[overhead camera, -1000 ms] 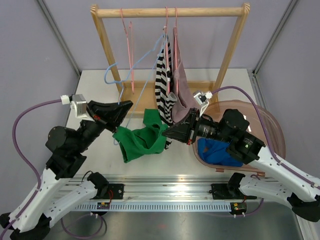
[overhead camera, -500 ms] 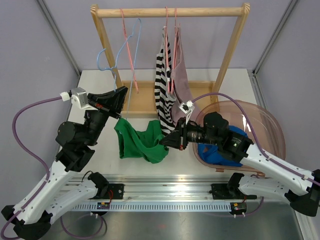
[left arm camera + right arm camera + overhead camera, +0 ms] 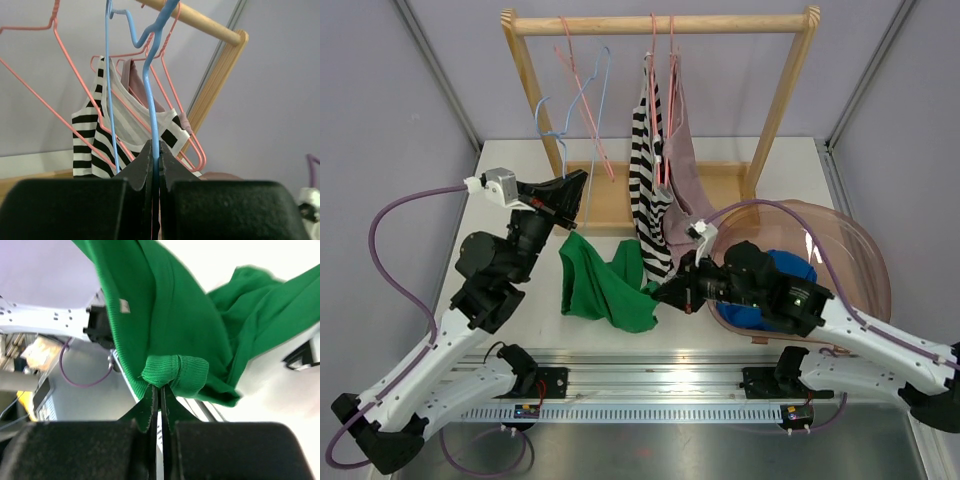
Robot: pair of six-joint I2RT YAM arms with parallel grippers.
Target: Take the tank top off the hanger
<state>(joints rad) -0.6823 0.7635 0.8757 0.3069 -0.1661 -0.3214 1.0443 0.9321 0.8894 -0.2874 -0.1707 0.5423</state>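
Note:
The green tank top point(image 3: 605, 285) hangs above the white table, off the hanger. My right gripper point(image 3: 660, 293) is shut on its ribbed hem, and the right wrist view shows the green tank top point(image 3: 165, 325) bunched between the right gripper's point(image 3: 160, 390) tips. My left gripper point(image 3: 578, 185) is shut on the bare blue wire hanger point(image 3: 598, 90), raised in front of the wooden rack point(image 3: 660, 22). The left wrist view shows the blue hanger point(image 3: 150, 100) pinched in the left gripper point(image 3: 155, 147).
A black-and-white striped top point(image 3: 648, 190) and a dusty pink top point(image 3: 682, 170) hang on pink hangers from the rack. Empty pink hangers point(image 3: 582, 90) hang at the left. A brown translucent basin point(image 3: 840, 250) at the right holds a blue cloth point(image 3: 760, 305).
My left gripper has moved the blue hanger back toward the rack, free of the green top. My right gripper has lowered the green top's hem toward the table.

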